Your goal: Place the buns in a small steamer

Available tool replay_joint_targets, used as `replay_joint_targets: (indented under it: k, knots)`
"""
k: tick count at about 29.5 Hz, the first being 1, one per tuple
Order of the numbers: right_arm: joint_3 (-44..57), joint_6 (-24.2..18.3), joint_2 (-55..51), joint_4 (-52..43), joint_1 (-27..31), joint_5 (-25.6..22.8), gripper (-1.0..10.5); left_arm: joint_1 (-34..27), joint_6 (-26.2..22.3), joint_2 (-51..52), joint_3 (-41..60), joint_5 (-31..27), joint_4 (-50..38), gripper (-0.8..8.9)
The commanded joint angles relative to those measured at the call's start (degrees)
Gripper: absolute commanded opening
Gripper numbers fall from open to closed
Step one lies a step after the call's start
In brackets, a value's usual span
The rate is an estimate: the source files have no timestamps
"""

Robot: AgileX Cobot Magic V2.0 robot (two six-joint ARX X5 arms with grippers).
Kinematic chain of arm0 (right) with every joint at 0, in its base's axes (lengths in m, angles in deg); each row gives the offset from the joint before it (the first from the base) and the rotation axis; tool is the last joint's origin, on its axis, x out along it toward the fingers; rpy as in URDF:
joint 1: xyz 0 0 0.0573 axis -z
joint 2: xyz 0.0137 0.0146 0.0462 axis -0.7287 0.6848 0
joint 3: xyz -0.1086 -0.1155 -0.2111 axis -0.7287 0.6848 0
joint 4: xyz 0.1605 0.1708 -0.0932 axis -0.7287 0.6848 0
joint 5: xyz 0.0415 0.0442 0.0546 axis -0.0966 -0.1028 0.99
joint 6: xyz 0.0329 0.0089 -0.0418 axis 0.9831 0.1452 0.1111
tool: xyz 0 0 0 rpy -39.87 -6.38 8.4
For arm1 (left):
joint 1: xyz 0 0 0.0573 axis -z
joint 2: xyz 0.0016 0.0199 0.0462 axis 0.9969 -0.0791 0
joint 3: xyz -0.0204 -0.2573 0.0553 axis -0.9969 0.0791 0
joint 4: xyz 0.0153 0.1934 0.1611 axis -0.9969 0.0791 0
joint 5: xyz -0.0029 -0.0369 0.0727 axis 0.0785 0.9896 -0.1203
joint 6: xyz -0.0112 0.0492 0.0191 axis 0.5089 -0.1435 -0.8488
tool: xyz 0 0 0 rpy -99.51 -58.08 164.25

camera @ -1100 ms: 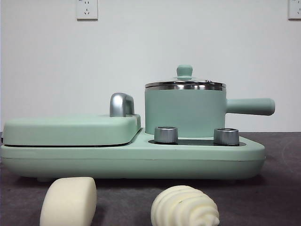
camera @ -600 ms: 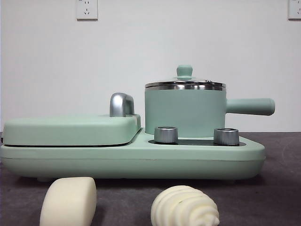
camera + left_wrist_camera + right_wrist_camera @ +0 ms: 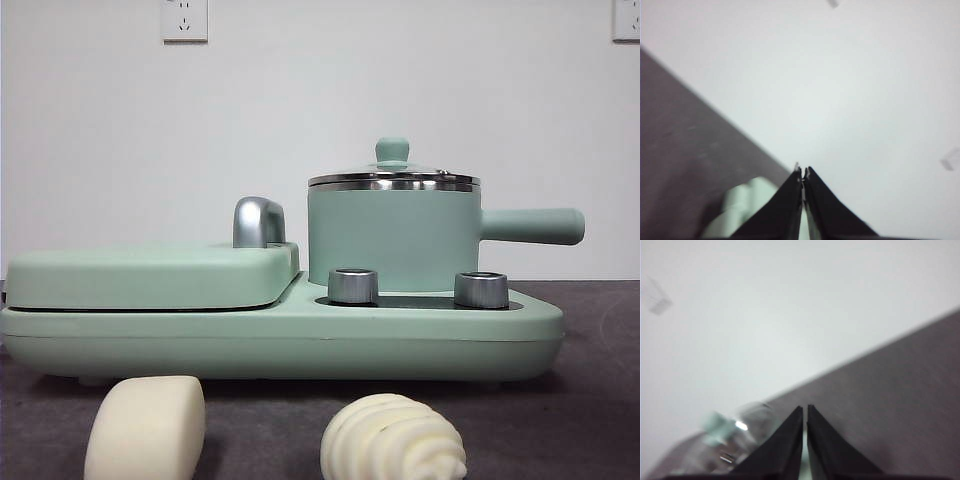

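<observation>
In the front view, the smooth rounded-rectangular bun [image 3: 146, 428] lies on the dark table at the near left. The dome-shaped ridged bun [image 3: 392, 438] lies at the near centre-right. Behind them the small steamer [image 3: 394, 238], a mint-green pot with a steel rim, stands on the right half of a green cooker base [image 3: 280, 340]. Its glass lid with a green knob [image 3: 392, 152] is on, and its long handle [image 3: 530, 226] points right. My left gripper [image 3: 803, 172] is shut and empty, held high. My right gripper [image 3: 804, 410] is shut and empty, with the steamer's lid blurred below it.
A flat green lidded griddle [image 3: 150, 276] with a chrome handle [image 3: 258, 222] fills the left half of the base. Two steel knobs [image 3: 352, 285] [image 3: 480, 290] stand in front of the steamer. A white wall with sockets [image 3: 185, 20] stands behind.
</observation>
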Motion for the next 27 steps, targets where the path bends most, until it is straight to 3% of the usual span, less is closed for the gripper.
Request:
replay_joint_targets:
  k: [1,6,11,17,22,27]
  knots:
    - [-4.15,1.92,0.17,0.57,0.0,1.99,0.1,-0.04,1.18,0.07,-1.7,3.23,-2.73,0.1]
    - [-12.96,0.57,2.93,5.22,0.0,3.69,0.1,-0.04,1.05,-0.22,-7.63,4.68,4.09,0.1]
    - [-22.58,-4.72,8.72,10.21,0.0,7.43,0.1,-0.04,-5.73,-3.39,-17.99,4.68,15.76,0.1]
    - [-31.89,-14.45,17.62,16.44,0.0,13.05,0.1,-0.02,-17.46,-11.45,-29.94,5.09,23.93,0.1]
    - [-37.0,-23.08,24.94,19.06,-0.02,16.63,0.1,-0.02,-26.71,-20.52,-37.27,9.86,27.5,0.1]
    - [-39.52,-30.34,31.04,20.04,-0.07,17.44,0.1,0.13,-31.01,-30.12,-41.72,14.82,28.52,0.1]
